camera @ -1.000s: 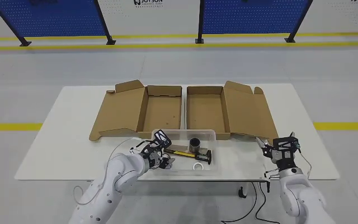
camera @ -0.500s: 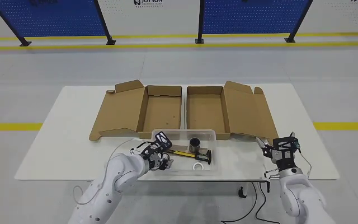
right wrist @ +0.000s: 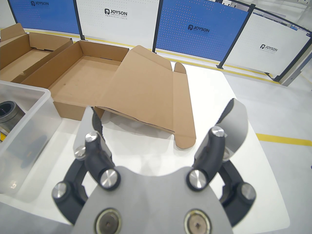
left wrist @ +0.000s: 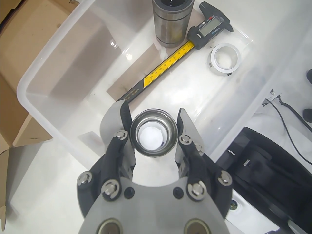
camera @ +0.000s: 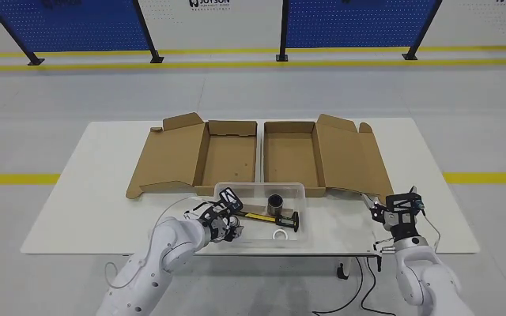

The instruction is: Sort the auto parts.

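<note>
Left arm angles in from 7 o'clock, wrist tipped down at a slant over the clear bin (camera: 261, 187) at the 6 o'clock edge of the table (camera: 103, 182). The left gripper (left wrist: 153, 110) sits at the bin's 8 o'clock corner, jaws closing on a short steel sleeve (left wrist: 153, 151) from both sides. The sleeve stands upright: axis vertical, open bore facing up. Over at 4 o'clock, the right gripper (right wrist: 160, 109) hangs above the table edge, aimed toward 12 o'clock, jaws spread wide.
</note>
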Controlling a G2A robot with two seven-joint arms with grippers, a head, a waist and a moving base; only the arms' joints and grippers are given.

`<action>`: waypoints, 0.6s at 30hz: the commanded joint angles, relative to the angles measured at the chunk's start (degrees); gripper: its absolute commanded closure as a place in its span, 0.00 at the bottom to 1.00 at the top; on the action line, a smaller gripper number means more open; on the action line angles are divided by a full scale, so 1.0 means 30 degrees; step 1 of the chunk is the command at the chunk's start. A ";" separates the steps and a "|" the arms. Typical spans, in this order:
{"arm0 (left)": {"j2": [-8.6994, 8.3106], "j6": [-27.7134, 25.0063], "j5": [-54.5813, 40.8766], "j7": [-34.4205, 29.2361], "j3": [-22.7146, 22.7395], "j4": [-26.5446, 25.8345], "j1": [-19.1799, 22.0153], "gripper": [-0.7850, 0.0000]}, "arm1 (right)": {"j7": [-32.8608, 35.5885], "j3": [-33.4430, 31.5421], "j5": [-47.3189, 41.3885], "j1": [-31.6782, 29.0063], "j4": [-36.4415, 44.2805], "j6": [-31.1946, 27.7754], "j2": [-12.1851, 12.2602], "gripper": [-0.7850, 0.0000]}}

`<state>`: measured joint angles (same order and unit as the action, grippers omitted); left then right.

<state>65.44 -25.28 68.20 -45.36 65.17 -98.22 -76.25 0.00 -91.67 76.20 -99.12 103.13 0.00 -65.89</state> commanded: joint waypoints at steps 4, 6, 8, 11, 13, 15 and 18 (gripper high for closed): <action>-0.0051 -0.0202 0.0454 0.0363 -0.0080 0.0105 0.0010 0.96 | 0.0000 0.0000 0.0000 0.0000 0.0000 0.0000 0.0000 0.00; -0.0066 -0.0210 0.0484 0.0462 -0.0080 0.0120 -0.0003 1.00 | 0.0000 0.0000 0.0000 0.0000 0.0000 0.0000 0.0000 0.00; -0.0084 -0.0192 0.0560 0.0576 -0.0064 0.0105 -0.0021 1.00 | 0.0000 0.0000 0.0000 0.0000 0.0000 0.0000 0.0000 0.00; -0.0111 -0.0079 0.0536 0.0812 0.0045 0.0039 -0.0081 1.00 | 0.0000 0.0000 0.0000 0.0000 0.0000 0.0000 0.0000 0.00; -0.0137 -0.0078 0.0523 0.0985 0.0139 -0.0111 -0.0126 1.00 | 0.0000 0.0000 0.0000 0.0000 0.0000 0.0000 0.0000 0.00; -0.0159 -0.0061 0.0294 0.1186 0.0283 -0.0290 -0.0193 1.00 | 0.0000 0.0000 0.0000 0.0000 0.0000 0.0000 0.0000 0.00; -0.0192 -0.0113 -0.0289 0.1357 0.0528 -0.0591 -0.0284 1.00 | 0.0000 0.0000 0.0000 0.0000 0.0000 0.0000 0.0000 0.00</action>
<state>64.90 -25.52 68.19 -41.42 66.48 -99.65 -76.98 0.00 -91.67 76.20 -99.12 103.13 0.00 -65.89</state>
